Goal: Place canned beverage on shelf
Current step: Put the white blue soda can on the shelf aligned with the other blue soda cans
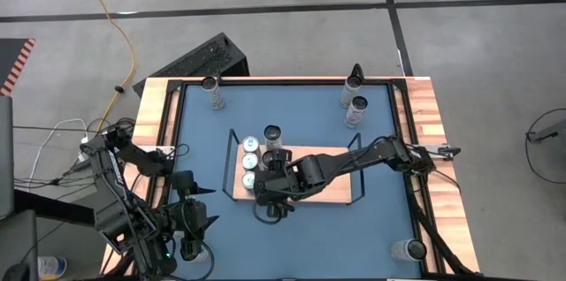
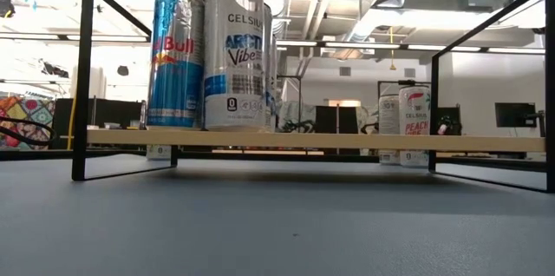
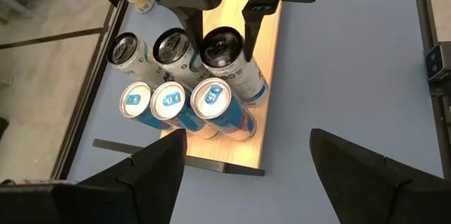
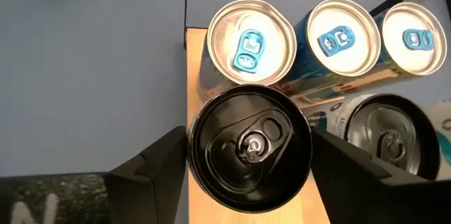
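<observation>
The black-topped white Celsius can (image 4: 250, 146) stands upright on the light-wood shelf board in its thin black wire frame (image 1: 340, 194), at the board's left end, just beside 3 blue-tabbed Red Bull cans (image 3: 171, 101) and 2 more dark-topped cans (image 3: 151, 48). I see my right gripper (image 4: 248, 155) straddling this can's top with a finger on each side, but I cannot tell whether they clamp it or have let go. My left gripper (image 3: 246, 160) hangs spread wide and empty over the blue tabletop (image 1: 309, 113), near the table's left front corner.
</observation>
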`<state>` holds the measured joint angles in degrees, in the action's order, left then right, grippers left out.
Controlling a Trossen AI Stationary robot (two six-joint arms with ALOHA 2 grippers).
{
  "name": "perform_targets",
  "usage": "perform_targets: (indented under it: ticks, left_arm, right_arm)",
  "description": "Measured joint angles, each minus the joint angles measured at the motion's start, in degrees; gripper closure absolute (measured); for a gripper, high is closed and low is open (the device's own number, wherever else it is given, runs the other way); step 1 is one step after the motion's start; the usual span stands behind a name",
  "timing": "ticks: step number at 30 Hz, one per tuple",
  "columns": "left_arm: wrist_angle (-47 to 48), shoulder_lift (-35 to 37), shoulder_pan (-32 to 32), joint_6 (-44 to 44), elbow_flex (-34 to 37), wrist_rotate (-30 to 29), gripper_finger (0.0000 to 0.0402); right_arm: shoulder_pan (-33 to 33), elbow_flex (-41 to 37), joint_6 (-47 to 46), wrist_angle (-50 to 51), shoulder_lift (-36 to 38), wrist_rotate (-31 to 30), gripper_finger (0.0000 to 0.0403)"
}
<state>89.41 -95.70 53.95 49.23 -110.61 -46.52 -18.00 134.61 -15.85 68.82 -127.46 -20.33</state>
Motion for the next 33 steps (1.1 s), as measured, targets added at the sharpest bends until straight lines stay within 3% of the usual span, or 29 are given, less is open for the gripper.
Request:
perform_targets:
  ticks: [14, 33]
  left_arm:
    - [-0.2, 0.0, 0.0, 0.1, 0.0, 0.0, 0.0115]
    - [-0.2, 0.0, 0.0, 0.0, 0.0, -0.3, 0.0115]
  right_arm:
    - [-0.1, 0.0, -12.9, 3.1, 0.0, -5.2, 0.0160]
    - [-0.1, 0.0, -17.8, 3.0, 0.0, -6.6, 0.0161]
